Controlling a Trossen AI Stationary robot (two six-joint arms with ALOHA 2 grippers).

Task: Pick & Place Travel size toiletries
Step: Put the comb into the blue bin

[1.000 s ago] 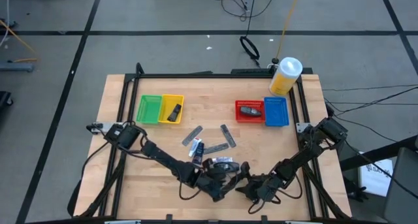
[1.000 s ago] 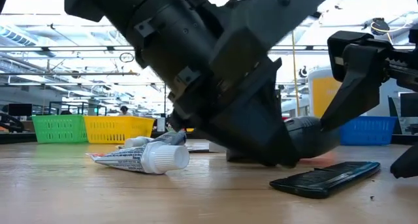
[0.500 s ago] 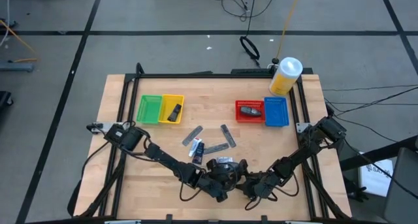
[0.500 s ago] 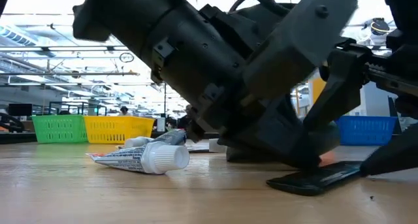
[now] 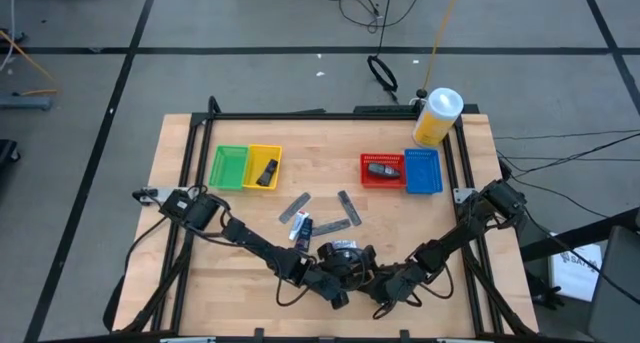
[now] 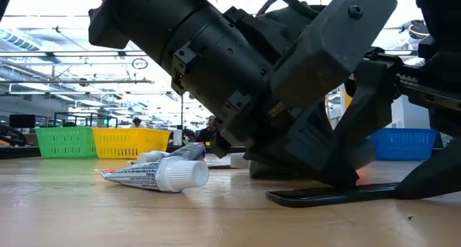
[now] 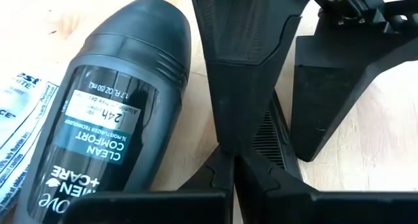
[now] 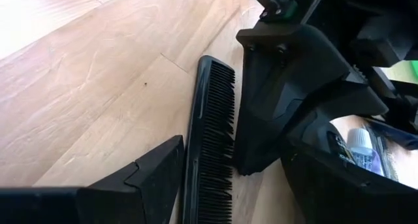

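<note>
A black comb point(image 8: 209, 132) lies flat on the wood near the table's near edge, also seen in the low view point(image 6: 331, 196). My right gripper point(image 8: 228, 152) is open and low, with one finger on each side of the comb point(image 5: 380, 281). My left gripper point(image 7: 232, 164) is shut. Its tip stands at the comb's toothed side, between the right gripper's fingers point(image 5: 345, 268). A dark deodorant bottle point(image 7: 111, 119) lies on its side just beside the left gripper. A white tube point(image 6: 158, 175) and some grey sachets point(image 5: 300, 208) lie farther in. My right gripper has the inner side of one finger point(image 8: 153, 168) lying along the comb's spine edge point(image 8: 192, 145). The fingers run low along the comb, which stays flat on the table. My left gripper's shut tip stands at the comb's teeth point(image 8: 228, 113); whether it touches them, I cannot tell.
Green point(image 5: 228, 166) and yellow point(image 5: 264, 166) baskets stand at the far left. Red point(image 5: 382, 169) and blue point(image 5: 424, 170) baskets stand at the far right, and the yellow and red ones each hold a dark item. A yellow white-capped jar point(image 5: 437, 116) stands at the far right corner.
My right gripper has moved toward the table's left, closing on my left gripper. The comb has slid the same way along the table. Its raised end has dropped, so it now lies flat. My left gripper has moved down to the table and shut.
</note>
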